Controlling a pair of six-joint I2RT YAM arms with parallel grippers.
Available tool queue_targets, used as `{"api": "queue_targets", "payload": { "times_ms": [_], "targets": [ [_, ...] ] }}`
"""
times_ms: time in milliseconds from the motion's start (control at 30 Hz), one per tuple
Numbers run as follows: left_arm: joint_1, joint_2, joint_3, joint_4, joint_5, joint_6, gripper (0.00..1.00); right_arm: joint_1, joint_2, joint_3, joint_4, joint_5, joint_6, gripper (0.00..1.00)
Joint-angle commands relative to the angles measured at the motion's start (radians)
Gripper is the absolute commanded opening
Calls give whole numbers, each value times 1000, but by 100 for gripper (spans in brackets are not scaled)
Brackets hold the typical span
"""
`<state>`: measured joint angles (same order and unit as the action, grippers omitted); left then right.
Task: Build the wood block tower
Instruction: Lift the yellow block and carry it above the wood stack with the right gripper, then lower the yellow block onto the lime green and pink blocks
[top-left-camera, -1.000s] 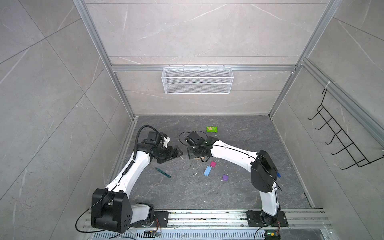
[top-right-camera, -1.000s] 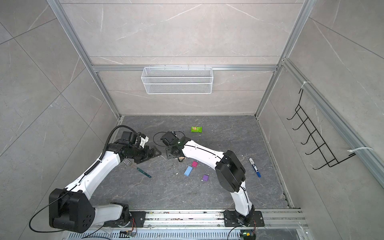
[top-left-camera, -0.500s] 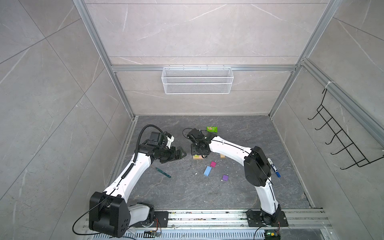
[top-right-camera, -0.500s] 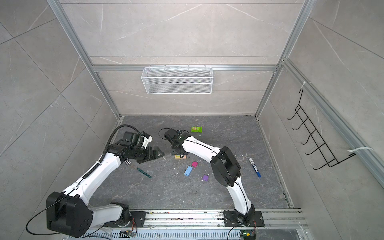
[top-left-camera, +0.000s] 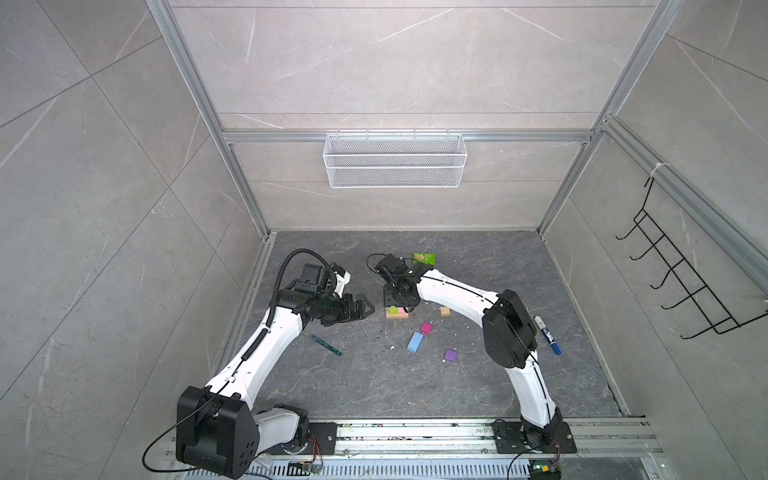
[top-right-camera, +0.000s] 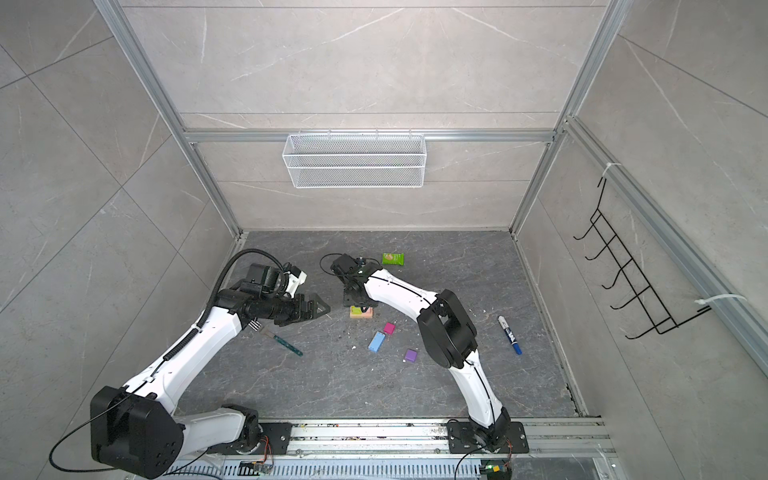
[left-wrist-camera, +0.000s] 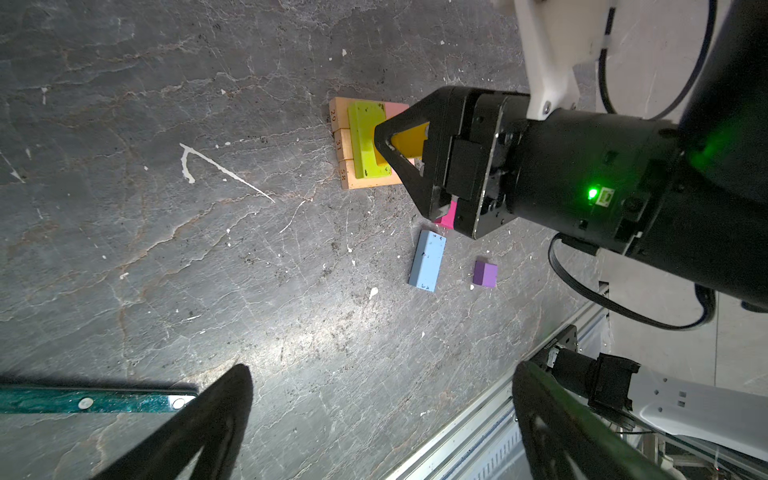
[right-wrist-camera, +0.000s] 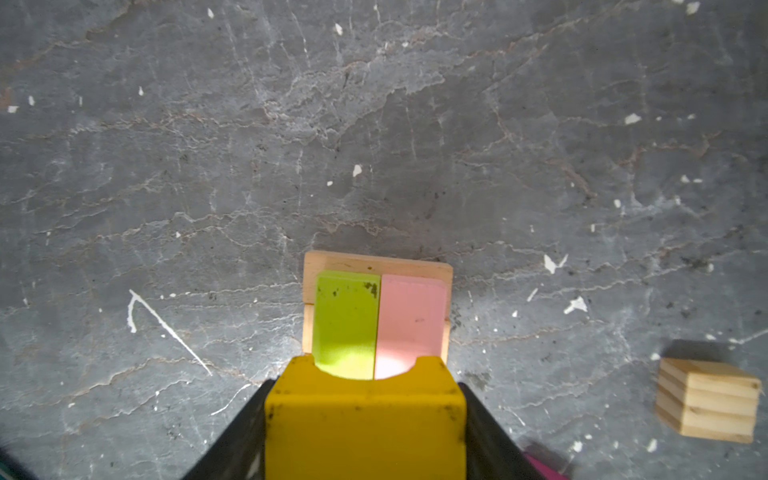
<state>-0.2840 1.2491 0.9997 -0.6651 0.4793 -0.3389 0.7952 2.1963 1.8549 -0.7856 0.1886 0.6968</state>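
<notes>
Right gripper (right-wrist-camera: 365, 386) clamps the yellow block (right-wrist-camera: 365, 428) over the tower (right-wrist-camera: 376, 268), two layers laid; light blue bar (top-left-camera: 415, 341), magenta block (top-left-camera: 425, 328), purple cube (top-left-camera: 450, 355) and tan cube (top-left-camera: 445, 311) lie loose to its right.

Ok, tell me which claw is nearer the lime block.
Right. The right claw, shut on the yellow block, hovers directly over the lime block on the tower. The left claw hangs open beside the tower, apart from it.
</notes>
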Motion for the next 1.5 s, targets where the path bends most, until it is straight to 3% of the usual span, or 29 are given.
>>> {"api": "queue_targets", "payload": {
  "times_ms": [0, 1467],
  "targets": [
    [-3, -18, 8, 8, 2, 23, 100, -3, 29, 34, -28, 30, 28, 36],
    [-8, -19, 2, 12, 17, 14, 100, -6, 120, 122, -84, 69, 43, 40]
  ]
}}
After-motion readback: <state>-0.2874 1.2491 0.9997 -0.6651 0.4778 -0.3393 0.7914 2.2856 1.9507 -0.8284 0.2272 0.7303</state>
